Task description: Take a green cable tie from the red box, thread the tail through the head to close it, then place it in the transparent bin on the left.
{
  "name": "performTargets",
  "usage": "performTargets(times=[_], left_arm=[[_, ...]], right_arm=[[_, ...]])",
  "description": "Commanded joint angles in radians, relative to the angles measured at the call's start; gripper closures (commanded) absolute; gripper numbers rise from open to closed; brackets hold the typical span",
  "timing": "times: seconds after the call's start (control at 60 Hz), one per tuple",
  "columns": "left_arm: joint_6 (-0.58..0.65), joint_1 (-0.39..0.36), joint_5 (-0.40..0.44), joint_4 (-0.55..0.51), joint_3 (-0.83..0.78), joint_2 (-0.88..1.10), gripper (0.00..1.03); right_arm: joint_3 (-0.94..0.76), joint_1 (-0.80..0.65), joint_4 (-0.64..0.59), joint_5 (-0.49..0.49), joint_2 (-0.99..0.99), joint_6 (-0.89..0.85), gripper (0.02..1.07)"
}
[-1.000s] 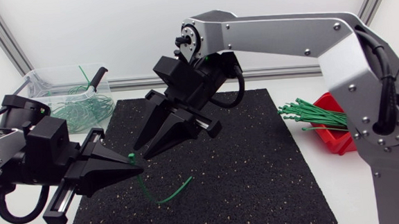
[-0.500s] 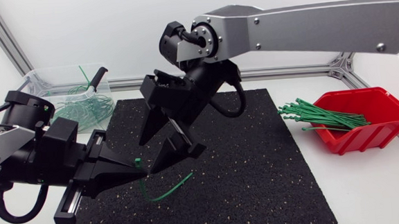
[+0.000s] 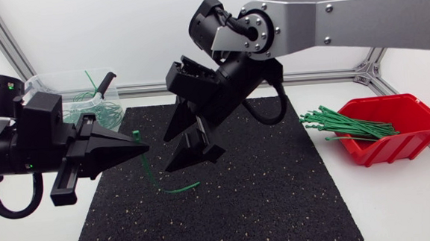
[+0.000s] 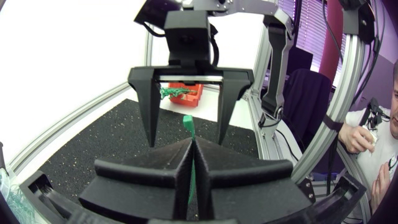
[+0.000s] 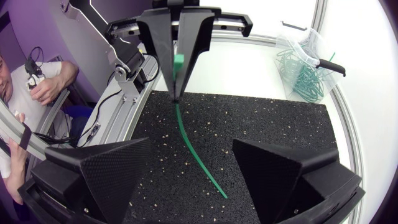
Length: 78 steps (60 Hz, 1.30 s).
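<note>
- Head view: since half a second before, the matte black left pincer [image 3: 143, 149] had risen and drawn back from the matte black right pincer [image 3: 166, 155]. It lifted the one thin green plastic cable tie [image 3: 183, 188], whose tail curled below its tips.
- Also there: one red plastic box [image 3: 403, 145] lay well to the right of the right pincer, and one transparent plastic bin [image 3: 42, 80] behind the left.
- Left wrist view: the left pincer [image 4: 193, 142] was clamped tight on the cable tie [image 4: 188, 121], whose head stuck out just past its tips.
- Right wrist view: the right pincer [image 5: 191, 149] gaped wide and gripped nothing. The tie's tail hung between its two fingers without touching them.
</note>
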Motion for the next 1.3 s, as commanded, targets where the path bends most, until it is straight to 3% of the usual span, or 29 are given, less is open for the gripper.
performTargets(times=[0.0, 0.117, 0.283, 0.4, 0.5, 0.6, 0.867, 1.15, 1.283], left_arm=[[-0.193, 0.005, 0.002, 0.095, 0.024, -0.021, 1.00], [-0.437, 0.004, 0.002, 0.283, 0.015, -0.025, 1.00], [-0.531, -0.027, 0.003, 0.303, 0.027, -0.045, 1.00], [-0.563, -0.053, 0.003, 0.308, 0.021, -0.042, 1.00], [-0.571, -0.061, 0.003, 0.325, 0.004, -0.047, 1.00], [-0.583, -0.061, 0.002, 0.349, -0.011, -0.047, 1.00], [-0.635, -0.065, 0.003, 0.432, -0.040, -0.027, 1.00], [-0.640, -0.081, 0.002, 0.440, -0.042, -0.005, 1.00], [-0.641, -0.082, 0.003, 0.444, -0.042, 0.001, 1.00]], right_arm=[[-0.039, -0.003, 0.009, -0.018, -0.030, 0.045, 0.17], [-0.081, 0.000, 0.058, -0.030, -0.068, 0.116, 0.19], [-0.113, -0.003, 0.133, -0.030, -0.108, 0.208, 0.20], [-0.119, -0.004, 0.187, -0.031, -0.127, 0.252, 0.29], [-0.117, -0.006, 0.211, -0.044, -0.127, 0.280, 0.31], [-0.137, -0.006, 0.266, -0.051, -0.130, 0.323, 0.50], [-0.159, -0.013, 0.311, -0.093, -0.150, 0.363, 0.79], [-0.180, -0.033, 0.331, -0.136, -0.177, 0.387, 0.89], [-0.188, -0.033, 0.354, -0.159, -0.180, 0.405, 1.01]])
